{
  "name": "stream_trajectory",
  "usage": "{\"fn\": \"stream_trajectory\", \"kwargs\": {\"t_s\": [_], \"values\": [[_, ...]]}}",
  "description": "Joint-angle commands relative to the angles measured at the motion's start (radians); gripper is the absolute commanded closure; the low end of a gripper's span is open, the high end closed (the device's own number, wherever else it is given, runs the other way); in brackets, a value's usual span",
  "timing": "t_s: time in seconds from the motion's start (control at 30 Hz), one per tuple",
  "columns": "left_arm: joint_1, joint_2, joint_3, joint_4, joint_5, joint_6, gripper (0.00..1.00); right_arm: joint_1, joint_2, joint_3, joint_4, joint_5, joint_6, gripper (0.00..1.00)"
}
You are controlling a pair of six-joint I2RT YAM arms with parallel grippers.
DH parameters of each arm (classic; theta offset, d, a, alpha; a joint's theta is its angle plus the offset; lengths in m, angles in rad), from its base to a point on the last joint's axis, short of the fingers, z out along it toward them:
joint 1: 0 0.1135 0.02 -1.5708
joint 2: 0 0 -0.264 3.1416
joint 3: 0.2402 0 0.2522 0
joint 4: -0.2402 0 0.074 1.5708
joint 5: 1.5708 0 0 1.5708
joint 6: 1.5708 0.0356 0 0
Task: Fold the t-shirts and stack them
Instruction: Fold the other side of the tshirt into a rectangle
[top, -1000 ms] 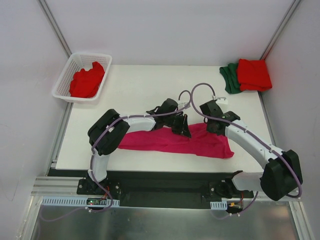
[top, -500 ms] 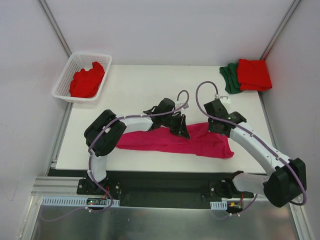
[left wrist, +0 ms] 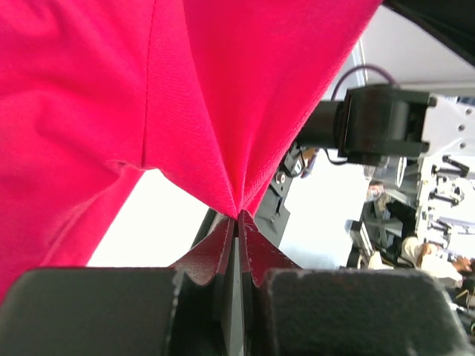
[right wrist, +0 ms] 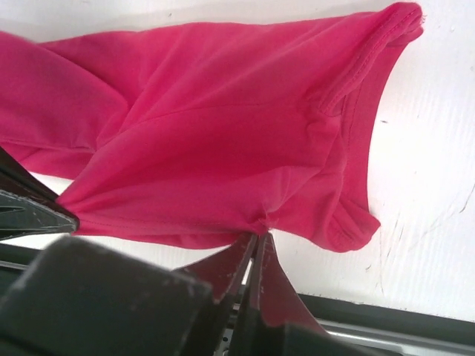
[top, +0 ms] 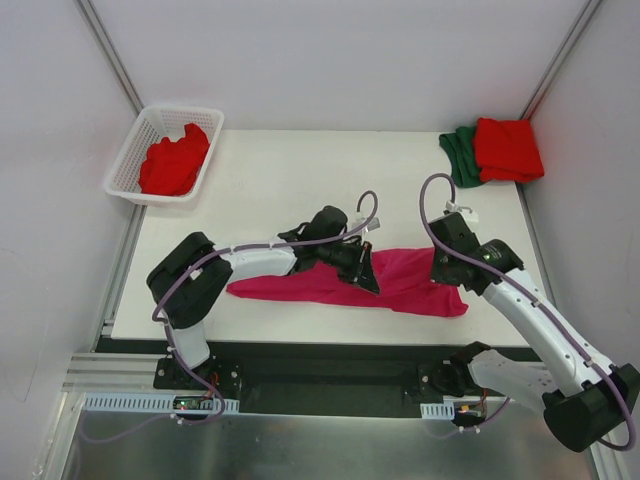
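Entry: state of the fold-and-stack run.

Left fingers: pressed together, pinching a peak of the pink shirt. The cloth fans up and away from the tips and looks drawn taut there.

Right fingers: also pressed together, pinching the same pink shirt at its lower edge. A hemmed opening, sleeve or neck (I cannot tell which), lies just beyond and to the right of the tips.

From the top view, the pink shirt lies as a long bunched band across the near worktop. It runs from well left of my left fingers to my right fingers, which grip near its right end. It shows no tidy fold.

Done, by my reading:
- A folded red shirt sits on a green shirt, far beyond my right fingers and to their right, at the worktop's back corner. Two of four stacked.

Left to do:
- Pink shirt: spread it flat, fold it, carry it to the stack.
- A crumpled red shirt lies in the basket, far beyond and left of my left fingers, untouched.

Estimate: about halfway through, with the third shirt in hand but unfolded.
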Motion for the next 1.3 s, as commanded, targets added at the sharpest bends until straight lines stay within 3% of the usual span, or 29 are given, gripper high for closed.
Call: {"fn": "stream_trajectory", "kwargs": {"t_s": [0.0, 0.1, 0.2, 0.33, 0.37, 0.47, 0.63, 0.83, 0.93, 1.27], "values": [[-0.022, -0.033, -0.015, -0.018, 0.054, 0.002, 0.99, 0.006, -0.043, 0.058, -0.126, 0.013, 0.008, 0.99], [-0.033, -0.007, 0.004, -0.018, 0.071, -0.001, 0.94, 0.006, -0.049, 0.075, -0.163, 0.005, 0.000, 0.99], [-0.047, 0.022, 0.025, -0.018, 0.088, -0.007, 0.82, 0.008, -0.039, 0.086, -0.192, -0.012, -0.009, 0.98], [-0.059, 0.042, 0.039, -0.019, 0.094, -0.007, 0.48, 0.006, -0.046, 0.080, -0.200, -0.007, -0.009, 0.84], [-0.059, 0.045, 0.039, -0.019, 0.092, -0.007, 0.31, 0.006, -0.055, 0.078, -0.201, -0.003, -0.006, 0.79], [-0.059, 0.045, 0.036, -0.019, 0.083, -0.003, 0.14, 0.008, -0.068, 0.080, -0.203, 0.022, -0.001, 0.67], [-0.059, 0.056, 0.045, -0.018, 0.082, 0.000, 0.12, 0.006, -0.066, 0.086, -0.209, 0.034, -0.004, 0.61], [-0.059, 0.074, 0.068, -0.018, 0.083, 0.002, 0.11, 0.006, -0.052, 0.071, -0.192, 0.046, -0.007, 0.61], [-0.059, 0.087, 0.077, -0.016, 0.080, 0.005, 0.16, 0.006, -0.043, 0.058, -0.169, 0.036, -0.006, 0.61], [-0.078, 0.179, 0.150, 0.002, 0.071, 0.019, 0.19, 0.017, -0.092, -0.159, -0.002, -0.047, 0.063, 0.63]]}}
